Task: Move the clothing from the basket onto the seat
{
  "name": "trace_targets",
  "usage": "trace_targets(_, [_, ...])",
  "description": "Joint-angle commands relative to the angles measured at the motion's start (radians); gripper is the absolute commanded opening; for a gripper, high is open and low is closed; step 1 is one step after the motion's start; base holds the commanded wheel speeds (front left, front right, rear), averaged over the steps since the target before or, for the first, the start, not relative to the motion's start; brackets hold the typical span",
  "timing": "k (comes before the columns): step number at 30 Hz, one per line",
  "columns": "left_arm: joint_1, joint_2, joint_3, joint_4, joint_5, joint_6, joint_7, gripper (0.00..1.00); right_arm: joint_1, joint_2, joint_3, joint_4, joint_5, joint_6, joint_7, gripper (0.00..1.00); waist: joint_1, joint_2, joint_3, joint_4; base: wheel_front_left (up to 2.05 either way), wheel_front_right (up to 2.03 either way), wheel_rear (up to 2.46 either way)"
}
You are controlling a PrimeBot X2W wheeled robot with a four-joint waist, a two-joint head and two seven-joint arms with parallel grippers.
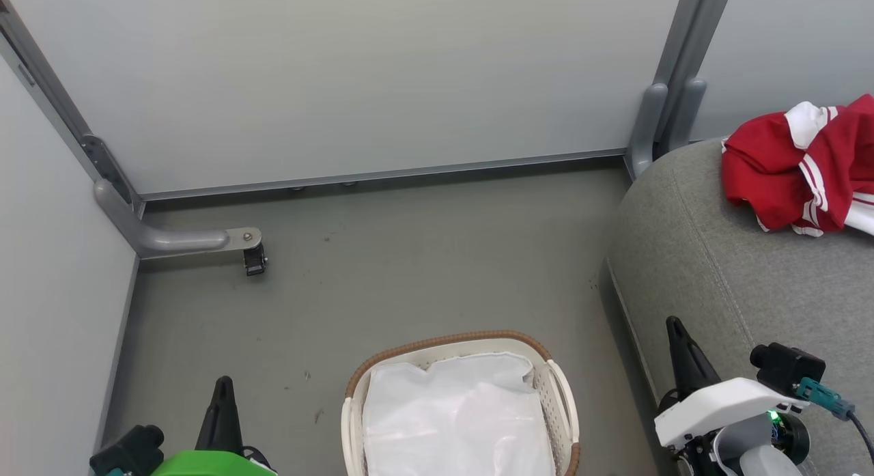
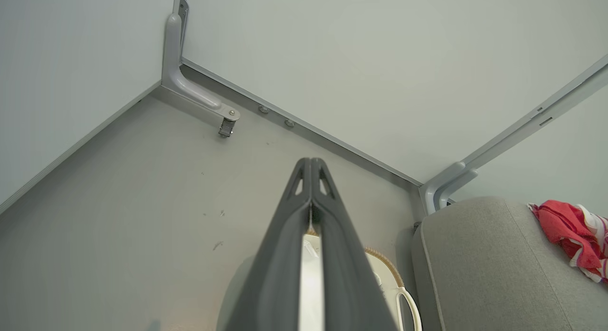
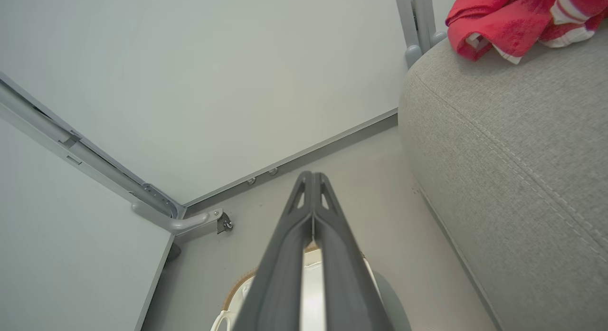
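Red clothing [image 1: 799,165] heaped on grey seat [image 1: 717,271], well beyond right gripper [image 1: 676,326]

One basket [image 1: 444,341], one liner sheet [image 1: 457,421], one seat [image 1: 717,278], one heap of clothing [image 1: 785,169], two hands, left hand [image 1: 223,384], right hand [image 1: 674,324]

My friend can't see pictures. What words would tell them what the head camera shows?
Red clothing lies bunched on the grey seat at right; the white basket on the floor holds a white plastic liner. The left end effector and right end effector are shut, holding nothing.
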Motion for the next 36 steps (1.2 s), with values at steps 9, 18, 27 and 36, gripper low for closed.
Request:
trace_targets(9, [-0.048, 0.002, 0.028, -0.022, -0.148, -0.014, 0.040, 0.00, -0.018, -0.004, -0.027, -0.029, 0.156, 0.000, 0.040, 0.00, 0.0000, 0.0000, 0.000, -0.004, 0.00, 0.00, 0.00])
trace_targets(18, [-0.065, 0.002, 0.047, -0.026, -0.259, -0.022, 0.073, 0.00, -0.019, -0.005, -0.046, -0.038, 0.276, 0.000, 0.073, 0.00, 0.0000, 0.0000, 0.000, -0.009, 0.00, 0.00, 0.00])
trace_targets(27, [-0.080, 0.002, 0.064, -0.030, -0.358, -0.028, 0.103, 0.00, -0.019, -0.006, -0.063, -0.046, 0.384, -0.001, 0.103, 0.00, 0.0000, 0.0000, 0.000, -0.013, 0.00, 0.00, 0.00])
trace_targets(36, [-0.094, 0.002, 0.080, -0.033, -0.453, -0.034, 0.130, 0.00, -0.020, -0.007, -0.079, -0.053, 0.484, -0.001, 0.132, 0.00, 0.0000, 0.0000, 0.000, -0.017, 0.00, 0.00, 0.00])
